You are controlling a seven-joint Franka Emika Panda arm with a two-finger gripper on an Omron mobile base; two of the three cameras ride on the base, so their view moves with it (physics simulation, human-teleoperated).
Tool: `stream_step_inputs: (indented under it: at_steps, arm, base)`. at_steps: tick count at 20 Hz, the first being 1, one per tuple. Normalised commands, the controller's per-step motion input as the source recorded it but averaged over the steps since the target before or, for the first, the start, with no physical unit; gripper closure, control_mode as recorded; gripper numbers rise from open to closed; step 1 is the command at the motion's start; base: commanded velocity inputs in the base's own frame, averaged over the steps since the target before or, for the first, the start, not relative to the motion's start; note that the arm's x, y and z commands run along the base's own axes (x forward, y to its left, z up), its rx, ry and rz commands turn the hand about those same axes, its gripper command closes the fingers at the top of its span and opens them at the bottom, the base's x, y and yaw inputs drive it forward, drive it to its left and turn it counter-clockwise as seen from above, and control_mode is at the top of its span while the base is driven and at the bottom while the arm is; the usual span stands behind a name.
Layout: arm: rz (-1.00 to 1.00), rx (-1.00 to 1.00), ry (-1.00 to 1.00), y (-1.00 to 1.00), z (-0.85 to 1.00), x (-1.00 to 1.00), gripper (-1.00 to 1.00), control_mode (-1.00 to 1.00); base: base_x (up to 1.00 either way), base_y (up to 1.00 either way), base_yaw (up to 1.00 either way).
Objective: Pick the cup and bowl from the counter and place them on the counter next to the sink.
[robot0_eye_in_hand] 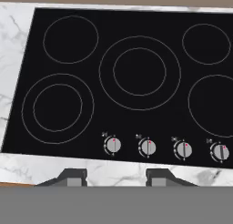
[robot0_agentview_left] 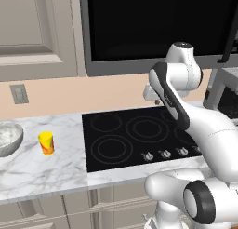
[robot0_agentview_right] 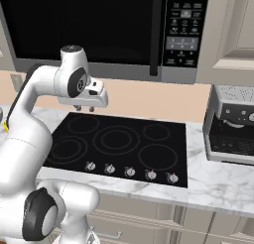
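— What do you look like from behind?

— My arm (robot0_agentview_left: pixel 186 116) is made of smooth, glossy white rounded shells. Dark grey bands mark my joints, and a dark round cap sits at the lower right of the left base view.

— And your hand?

— My gripper (robot0_agentview_right: pixel 84 109) has a white boxy body with two short dark fingers (robot0_eye_in_hand: pixel 73 176), whose tips are blocky and grey.
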Motion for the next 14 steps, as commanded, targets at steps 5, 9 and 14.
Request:
stream_step_inputs:
  at_steps: [5,9,14]
  arm:
    - [0.01,0.0,-0.01,0.13,0.0,-0.09,-1.0,-1.0]
    - [0.0,0.0,0.0,0.36,0.0,-0.09,-1.0,-1.0]
    - [0.01,0.0,0.0,0.44,0.0,-0.12,-1.0,-1.0]
  base:
    - [0.0,0.0,0.0]
    - [0.0,0.0,0.0]
    - [0.0,0.0,0.0]
